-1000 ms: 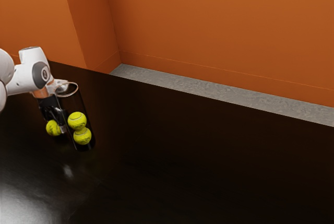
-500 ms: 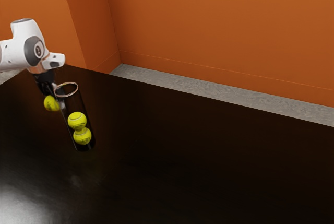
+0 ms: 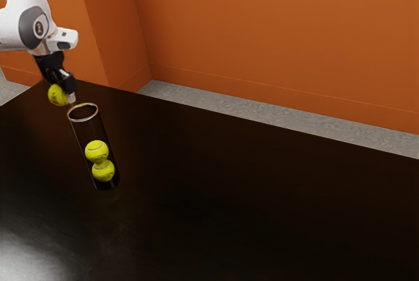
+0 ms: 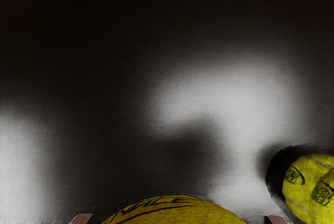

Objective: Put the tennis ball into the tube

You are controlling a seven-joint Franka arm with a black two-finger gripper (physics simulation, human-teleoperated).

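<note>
My gripper [image 3: 62, 97] holds a tennis ball [image 3: 56, 95] snugly between its fingers, above the table [image 3: 216, 183] toward its far corner. Nearby, the upright tube [image 3: 91, 127] contains two balls [image 3: 97, 150].

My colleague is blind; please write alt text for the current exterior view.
A black gripper holds a tennis ball above a dark table, near the rim of an upright clear tube with two more balls stacked inside.
</note>
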